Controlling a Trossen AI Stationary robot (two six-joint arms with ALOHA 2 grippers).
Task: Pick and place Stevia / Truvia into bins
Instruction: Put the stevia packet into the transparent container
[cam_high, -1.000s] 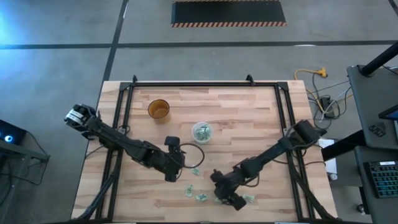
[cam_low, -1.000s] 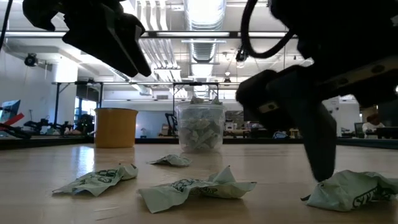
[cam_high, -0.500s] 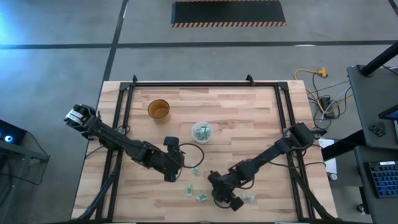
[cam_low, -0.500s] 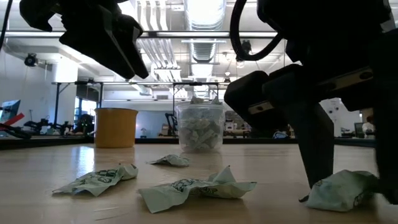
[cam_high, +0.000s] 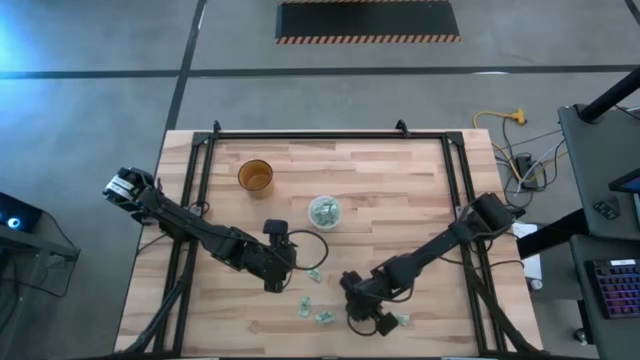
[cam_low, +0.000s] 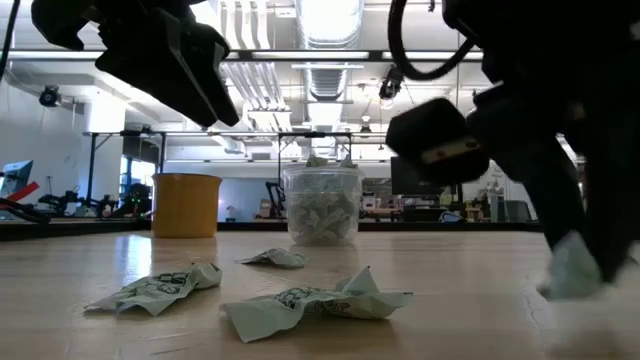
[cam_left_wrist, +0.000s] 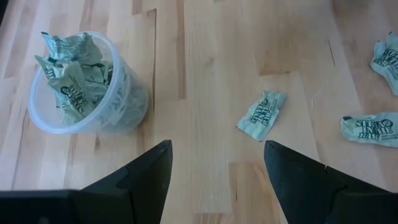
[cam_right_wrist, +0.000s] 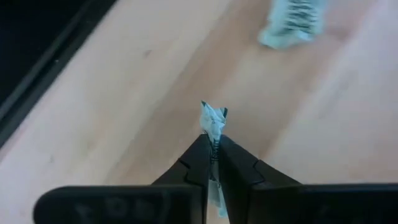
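So the right gripper is now pinching shut on a sachet it was straddling with open fingers a second ago, and it's lifting that packet off the wood at about 5 o'clock on the table.

Right gripper clamped; left gripper spread

Both arms: dark, near-black jointed links. Left arm has a pale silver-grey fitting at its base end and a black cable loop near the wrist. Right pincer: tapered matte-black fingers.
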